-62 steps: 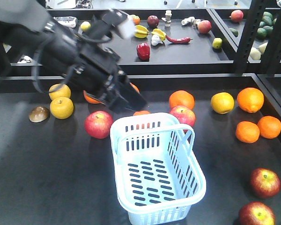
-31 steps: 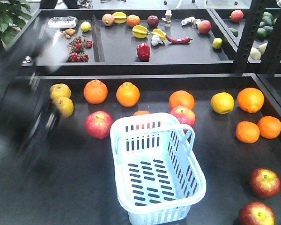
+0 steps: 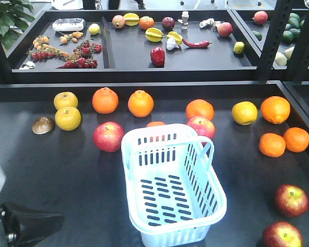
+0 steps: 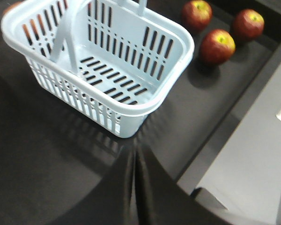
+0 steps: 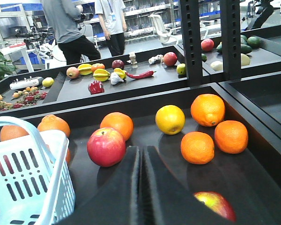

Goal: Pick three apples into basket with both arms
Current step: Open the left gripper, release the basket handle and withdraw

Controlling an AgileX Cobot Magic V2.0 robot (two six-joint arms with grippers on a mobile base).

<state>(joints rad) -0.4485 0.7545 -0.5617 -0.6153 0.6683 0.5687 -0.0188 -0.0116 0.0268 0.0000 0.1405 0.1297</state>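
1. The left arm has pulled back. A second ago it reached over the table towards the far oranges. Now only its dark bulk shows at the near-left corner.
2. The left gripper has its fingers pressed together and holds nothing. The right gripper is likewise closed and empty, low over the table to the right of the basket.
3. The basket stands mid-table, empty and unmoved.
4. The three apples lie together on the table, near and to the right of the basket, untouched.
5. Nothing looks gathered yet, so the whole task remains. The right arm seems better placed for the apples.
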